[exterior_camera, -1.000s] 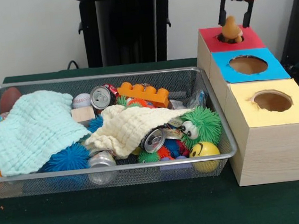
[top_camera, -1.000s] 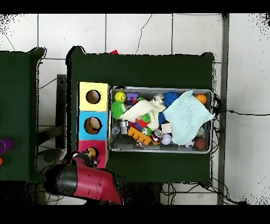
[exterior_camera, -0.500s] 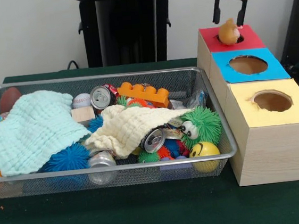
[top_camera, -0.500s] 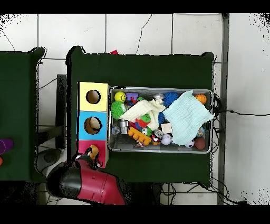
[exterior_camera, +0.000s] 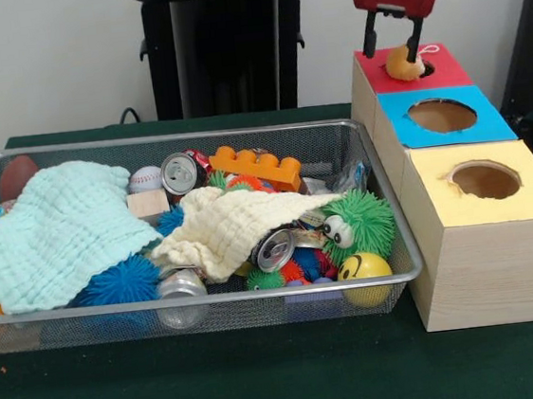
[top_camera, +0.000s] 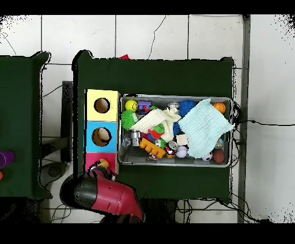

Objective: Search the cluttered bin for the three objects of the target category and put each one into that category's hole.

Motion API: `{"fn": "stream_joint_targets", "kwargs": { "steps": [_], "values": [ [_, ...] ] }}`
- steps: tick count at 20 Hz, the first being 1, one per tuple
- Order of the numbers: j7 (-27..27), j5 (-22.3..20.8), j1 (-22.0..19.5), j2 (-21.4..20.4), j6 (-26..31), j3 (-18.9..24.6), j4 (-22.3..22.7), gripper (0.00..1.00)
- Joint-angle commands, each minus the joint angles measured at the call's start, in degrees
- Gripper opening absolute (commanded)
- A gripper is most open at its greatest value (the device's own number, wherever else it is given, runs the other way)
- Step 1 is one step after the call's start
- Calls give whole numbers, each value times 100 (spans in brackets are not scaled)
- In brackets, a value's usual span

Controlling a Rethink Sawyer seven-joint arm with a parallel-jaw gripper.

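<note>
Your gripper (exterior_camera: 391, 37) is hanging spread and empty over the red box (exterior_camera: 444, 70), where the orange toy (exterior_camera: 405, 63) is sitting at the hole's rim, not yet dropped in. The bin (exterior_camera: 400, 243) is likely hiding more targets.

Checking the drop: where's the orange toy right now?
In the front view the orange toy sits on the red box at its hole, just below the open gripper, behind the blue box.

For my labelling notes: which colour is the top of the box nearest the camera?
Yellow top, clearest in the front view.
</note>
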Motion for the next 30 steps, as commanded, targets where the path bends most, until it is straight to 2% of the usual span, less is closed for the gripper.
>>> {"fn": "stream_joint_targets", "kwargs": {
  "steps": [1, 5, 7, 15, 20, 22, 23, 25, 28, 30],
  "values": [
    [1034, 47, -152, 435, -284, 457, -327, 100],
    [1084, 33, -34, 524, -162, 325, -443, 100],
    [1173, 0, 161, 686, -19, 100, -661, 100],
    [1187, 59, 213, 786, 334, -2, -975, 100],
    [1228, 92, 263, 831, 382, -23, -1044, 100],
    [1272, 149, 264, 899, 198, 28, -1010, 100],
    [1370, 99, 457, 1039, 242, -180, -1190, 100],
    [1494, 117, 589, 1153, 469, -309, -1408, 100],
    [1528, 227, 602, 1176, 424, -262, -1426, 100],
    [1685, 298, 769, 1276, 426, -370, -1533, 100]
  ]
}}
